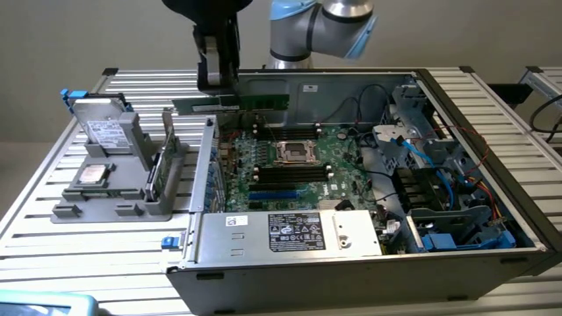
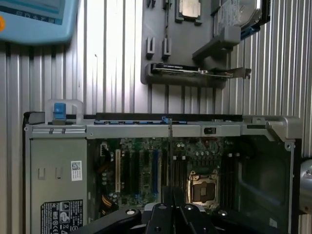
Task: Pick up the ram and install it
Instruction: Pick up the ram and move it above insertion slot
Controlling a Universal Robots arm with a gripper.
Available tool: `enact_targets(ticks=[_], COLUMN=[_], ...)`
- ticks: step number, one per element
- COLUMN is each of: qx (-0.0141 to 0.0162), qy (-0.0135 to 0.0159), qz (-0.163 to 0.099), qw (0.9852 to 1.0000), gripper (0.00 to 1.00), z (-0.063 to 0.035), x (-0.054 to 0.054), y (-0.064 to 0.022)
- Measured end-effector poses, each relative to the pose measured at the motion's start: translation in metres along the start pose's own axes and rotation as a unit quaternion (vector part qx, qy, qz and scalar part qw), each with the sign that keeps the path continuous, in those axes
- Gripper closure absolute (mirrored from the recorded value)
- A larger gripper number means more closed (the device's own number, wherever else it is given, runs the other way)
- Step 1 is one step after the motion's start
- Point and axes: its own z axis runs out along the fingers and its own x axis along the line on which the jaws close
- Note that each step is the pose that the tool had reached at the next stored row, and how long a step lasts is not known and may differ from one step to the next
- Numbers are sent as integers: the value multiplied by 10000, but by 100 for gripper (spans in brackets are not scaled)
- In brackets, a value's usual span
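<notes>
Slatted desk [image 1: 88, 263] carried a grey parts holder [image 1: 97, 210] at the exterior view's left, with the open computer case [image 1: 351, 283] beside it. Over the case, the hand [image 1: 222, 92] was clamped on the ram [image 1: 263, 102], which was held level and parallel to the memory slots [image 1: 290, 172] below.

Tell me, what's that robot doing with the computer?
The robot's gripper is shut on the ram, a thin green stick, and holds it up in the air over the open computer case. The ram hangs above the motherboard and is not in a slot yet. A grey holder with a hard drive sits on the table at the exterior view's left.
</notes>
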Motion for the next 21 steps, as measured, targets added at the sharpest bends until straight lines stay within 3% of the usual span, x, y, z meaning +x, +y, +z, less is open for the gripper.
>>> enact_targets(ticks=[3,14,21], qx=[-8,-8,-14], qy=[27,28,28], qz=[1,1,3], qw=[10000,10000,10000], gripper=[88,88,88], z=[26,237,388], x=[5,22,-41], y=[-135,-630,-916])
